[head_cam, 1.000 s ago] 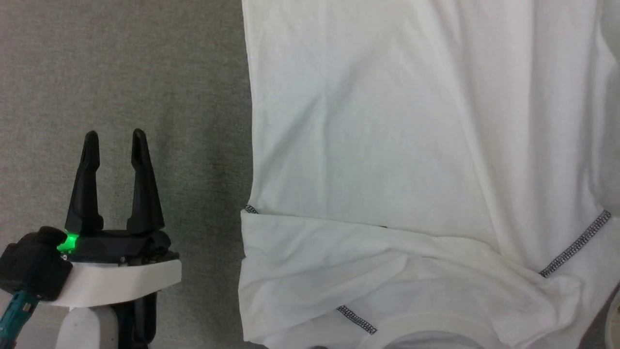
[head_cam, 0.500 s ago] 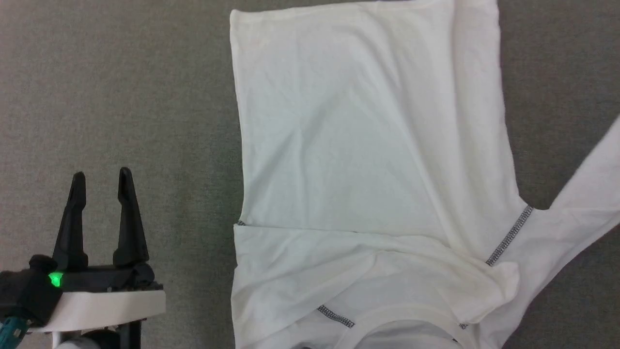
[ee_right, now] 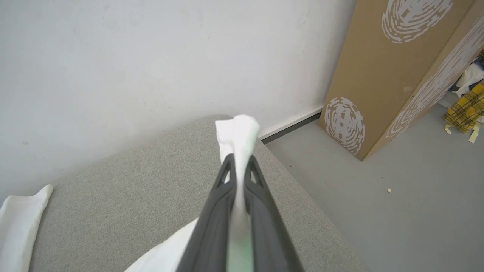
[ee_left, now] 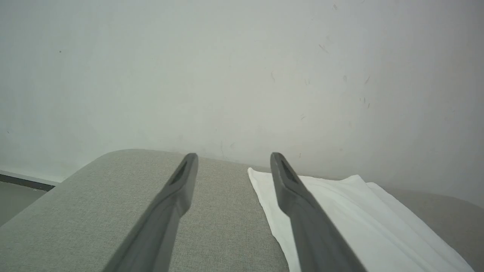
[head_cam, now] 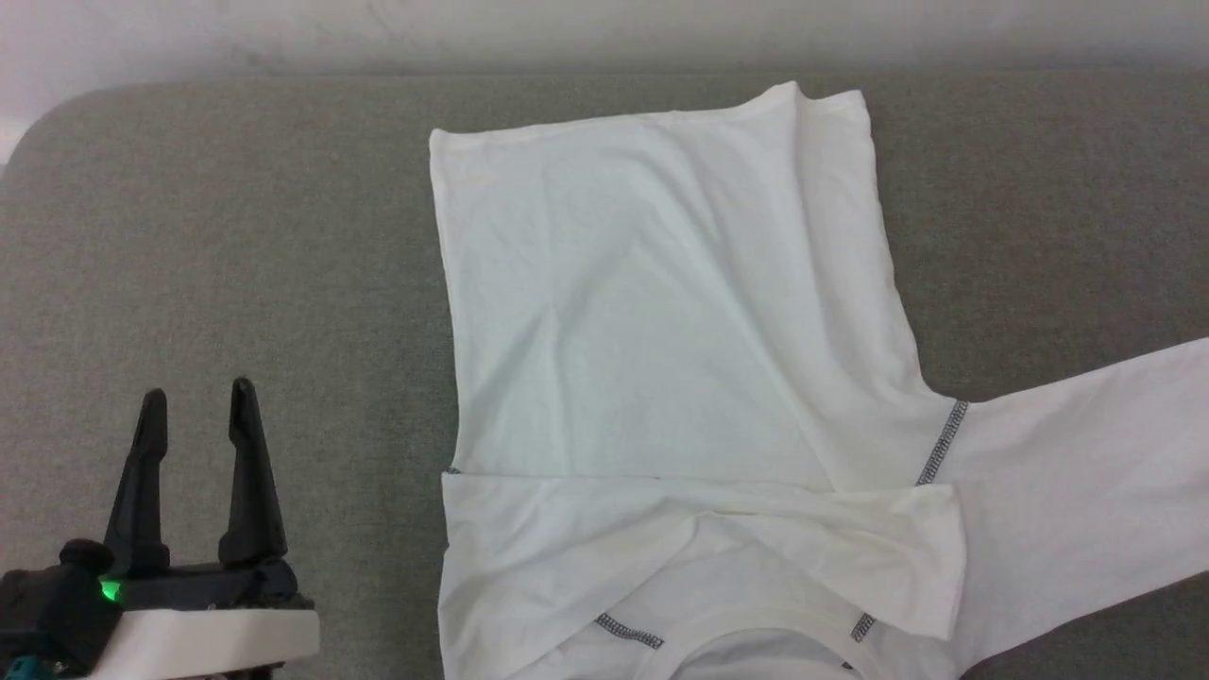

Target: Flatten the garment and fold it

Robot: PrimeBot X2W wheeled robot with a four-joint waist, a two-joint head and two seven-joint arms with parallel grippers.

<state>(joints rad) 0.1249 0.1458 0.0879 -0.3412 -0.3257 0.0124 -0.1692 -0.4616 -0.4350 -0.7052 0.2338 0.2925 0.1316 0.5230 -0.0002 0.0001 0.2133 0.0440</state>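
Observation:
The white long-sleeved garment (head_cam: 661, 340) lies on the grey cushion, hem toward the far wall and neckline at the near edge. One sleeve is folded across the chest (head_cam: 718, 538), and the other sleeve (head_cam: 1077, 510) stretches off to the right. Grey stitching (head_cam: 942, 442) marks the shoulder seam. My left gripper (head_cam: 194, 401) hovers open over bare cushion to the left of the shirt, nothing between its fingers. In the right wrist view my right gripper (ee_right: 239, 160) is shut on the sleeve's white cuff (ee_right: 240, 132), which sticks up past the fingertips.
A pale wall (head_cam: 604, 33) runs behind the cushion's (head_cam: 217, 246) far edge. In the right wrist view a tall cardboard box (ee_right: 393, 64) stands on the grey floor beside the cushion's end, with yellow plaid cloth (ee_right: 465, 105) past it.
The head camera has tilted up, bringing the hem, far edge and wall into sight. The right sleeve now stretches out further to the right. The left gripper stays open.

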